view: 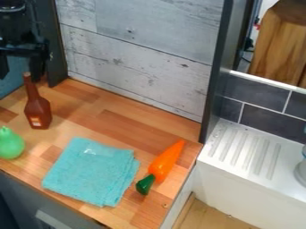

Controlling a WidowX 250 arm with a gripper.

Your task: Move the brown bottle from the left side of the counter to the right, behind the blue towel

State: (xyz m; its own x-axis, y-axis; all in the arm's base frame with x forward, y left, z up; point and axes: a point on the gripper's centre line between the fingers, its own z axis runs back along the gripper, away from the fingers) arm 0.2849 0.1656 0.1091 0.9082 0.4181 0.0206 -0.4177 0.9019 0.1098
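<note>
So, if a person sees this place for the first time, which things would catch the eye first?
Probably the folded turquoise cloth, lying flat near the front of the wooden counter, and the bright orange toy carrot with its dark green end, just right of it. Next might come the brown bottle, upright at the left, and the light green pear-shaped object at the left edge.

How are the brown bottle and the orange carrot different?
The bottle is brown, but the carrot is orange with a green end. The bottle stands upright, while the carrot lies on its side. The bottle has a thin neck on a wide body; the carrot narrows to a tip. Both are on the wooden counter, with the folded blue-green cloth between them.
</note>
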